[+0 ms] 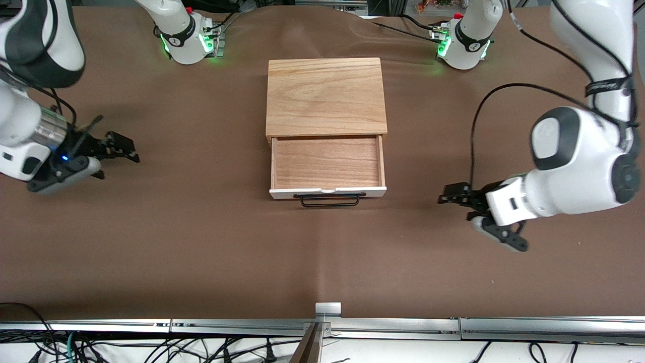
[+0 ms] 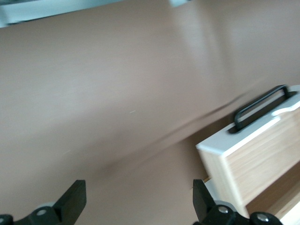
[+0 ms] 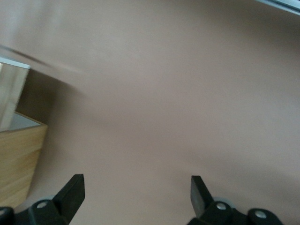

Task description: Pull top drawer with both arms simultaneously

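The brown table (image 1: 201,242) fills nearly the whole front view, with a metal rail (image 1: 322,325) along its lower edge and loose cables below that.

The two arms are the next largest things. The left arm (image 1: 584,161) comes down the right edge of the frame from its base (image 1: 466,43) at top right of centre. The right arm (image 1: 25,101) occupies the upper left corner, its base (image 1: 186,38) at top left of centre.

In the middle of the frame sits the light wooden box (image 1: 326,96). The top drawer (image 1: 327,164) stands pulled out of it toward the lower part of the frame, its light wood floor bare. Its white front panel (image 1: 327,191) lies just below centre, and the black wire handle (image 1: 330,200) projects from that panel.

The left gripper (image 1: 456,201) is at centre right, over bare table toward the left arm's end, well apart from the drawer; its fingers (image 2: 75,199) are spread wide with nothing between them. Its wrist view shows the drawer's corner and handle at the lower right of that frame.

The right gripper (image 1: 118,154) is at centre left, over bare table toward the right arm's end, also well apart from the box. Its fingers (image 3: 72,190) likewise stand wide apart and empty, with the box's side at the left edge of its wrist view.
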`<action>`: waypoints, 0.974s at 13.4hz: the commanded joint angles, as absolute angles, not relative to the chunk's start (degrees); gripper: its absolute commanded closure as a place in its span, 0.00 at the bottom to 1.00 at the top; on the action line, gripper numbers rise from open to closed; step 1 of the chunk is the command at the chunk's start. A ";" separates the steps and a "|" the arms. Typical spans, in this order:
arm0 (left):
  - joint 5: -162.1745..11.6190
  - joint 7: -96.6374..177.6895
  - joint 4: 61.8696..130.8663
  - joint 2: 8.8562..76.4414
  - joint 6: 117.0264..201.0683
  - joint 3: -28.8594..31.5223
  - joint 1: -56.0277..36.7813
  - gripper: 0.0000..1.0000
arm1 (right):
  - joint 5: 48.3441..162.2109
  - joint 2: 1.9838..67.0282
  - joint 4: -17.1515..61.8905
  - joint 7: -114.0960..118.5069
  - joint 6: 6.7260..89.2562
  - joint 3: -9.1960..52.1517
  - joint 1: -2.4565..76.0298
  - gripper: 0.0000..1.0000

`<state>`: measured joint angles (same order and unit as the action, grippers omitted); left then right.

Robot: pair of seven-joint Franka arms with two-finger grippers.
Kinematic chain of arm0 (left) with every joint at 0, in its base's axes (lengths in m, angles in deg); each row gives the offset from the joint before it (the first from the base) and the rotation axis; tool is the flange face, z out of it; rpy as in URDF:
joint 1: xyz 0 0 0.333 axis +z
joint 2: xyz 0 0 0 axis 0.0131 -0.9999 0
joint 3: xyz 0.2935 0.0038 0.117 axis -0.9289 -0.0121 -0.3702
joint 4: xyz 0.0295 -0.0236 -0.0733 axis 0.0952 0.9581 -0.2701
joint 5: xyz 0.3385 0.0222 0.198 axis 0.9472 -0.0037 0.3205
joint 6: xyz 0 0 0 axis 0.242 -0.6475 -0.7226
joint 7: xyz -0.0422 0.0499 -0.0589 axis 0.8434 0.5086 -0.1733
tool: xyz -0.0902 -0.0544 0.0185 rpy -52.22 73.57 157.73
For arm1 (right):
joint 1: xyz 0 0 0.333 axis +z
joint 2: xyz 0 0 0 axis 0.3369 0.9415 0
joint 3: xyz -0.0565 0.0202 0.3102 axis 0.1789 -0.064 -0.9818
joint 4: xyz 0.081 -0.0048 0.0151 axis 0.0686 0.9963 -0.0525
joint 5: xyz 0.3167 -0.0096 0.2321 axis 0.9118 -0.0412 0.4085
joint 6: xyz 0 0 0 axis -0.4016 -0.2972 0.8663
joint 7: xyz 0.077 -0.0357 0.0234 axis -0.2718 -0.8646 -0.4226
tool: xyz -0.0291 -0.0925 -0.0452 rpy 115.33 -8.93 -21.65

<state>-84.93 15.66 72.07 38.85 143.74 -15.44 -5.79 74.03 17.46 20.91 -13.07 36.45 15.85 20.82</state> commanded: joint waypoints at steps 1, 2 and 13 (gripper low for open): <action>-76.78 16.32 73.47 44.17 142.17 -16.47 -5.85 0.00 | 70.02 12.02 23.10 -5.45 32.41 15.76 21.18 0.00; -73.70 16.32 73.47 45.67 142.17 -16.64 -5.85 0.00 | 68.88 11.14 23.10 -2.81 31.61 15.59 21.18 0.00; -64.44 34.25 84.36 59.30 138.04 -16.47 -3.74 0.00 | 68.78 10.78 23.02 -5.33 31.33 15.50 21.27 0.00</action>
